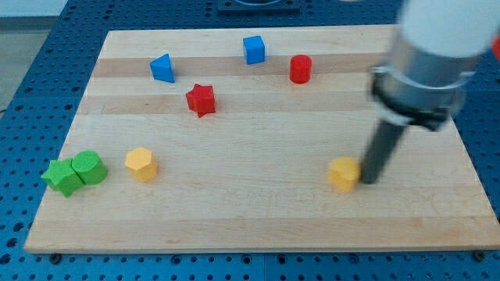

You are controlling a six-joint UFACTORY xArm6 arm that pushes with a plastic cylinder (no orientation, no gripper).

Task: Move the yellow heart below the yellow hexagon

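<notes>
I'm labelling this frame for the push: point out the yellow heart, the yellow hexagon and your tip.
yellow heart (343, 173): camera view, its top face.
yellow hexagon (141, 162): camera view, its top face.
my tip (367, 181): camera view, the rod's very end.

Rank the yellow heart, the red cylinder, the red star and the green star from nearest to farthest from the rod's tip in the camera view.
Measured from my tip:
1. Yellow heart, right beside the tip on the view's left; contact cannot be told.
2. Red cylinder, toward the view's top.
3. Red star, upper middle, further left.
4. Green star, far left edge of the board.
</notes>
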